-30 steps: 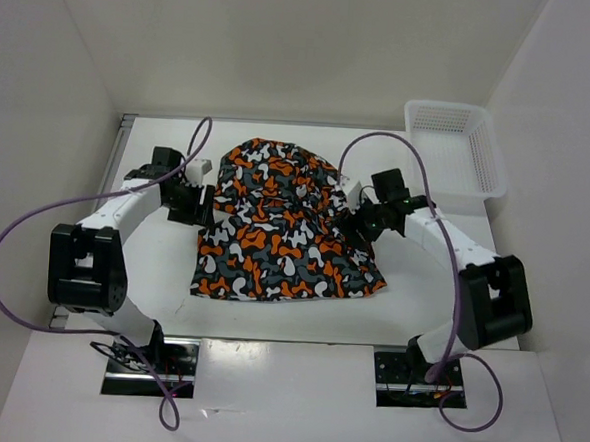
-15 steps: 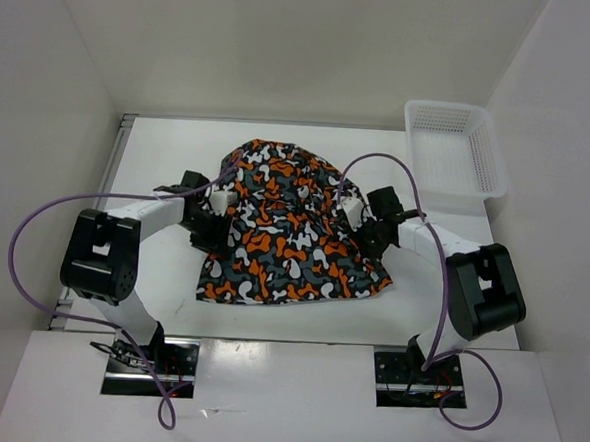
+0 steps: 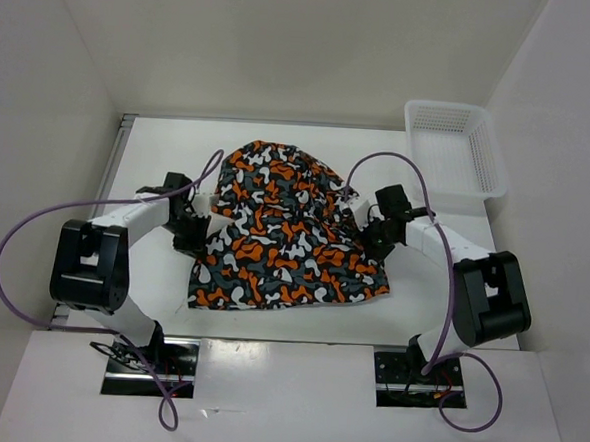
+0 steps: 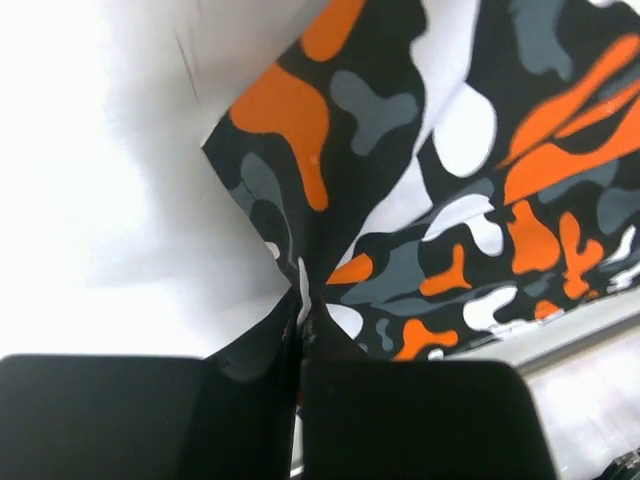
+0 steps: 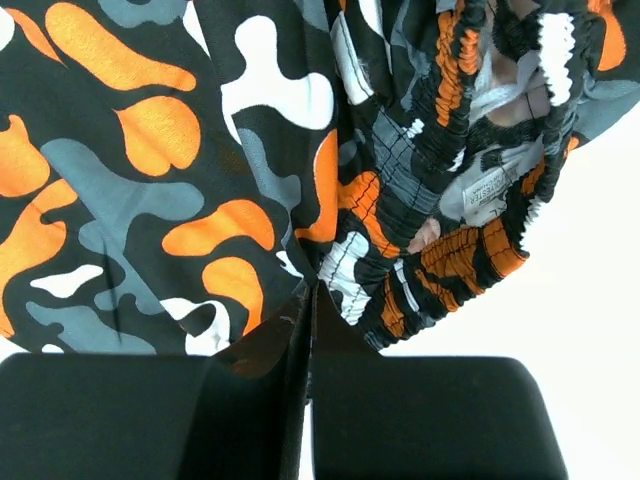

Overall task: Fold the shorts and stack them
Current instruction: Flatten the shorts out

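The shorts [image 3: 289, 231] lie in the middle of the counter [image 3: 160, 143], wide end near and round end pointing far, with the left jaws pinched tight on their left edge and the right jaws on their right.

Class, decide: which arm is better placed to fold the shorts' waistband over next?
Probably right. The right tool is shut on the shorts beside the elastic waistband; the left tool pinches a plain edge on the opposite side.
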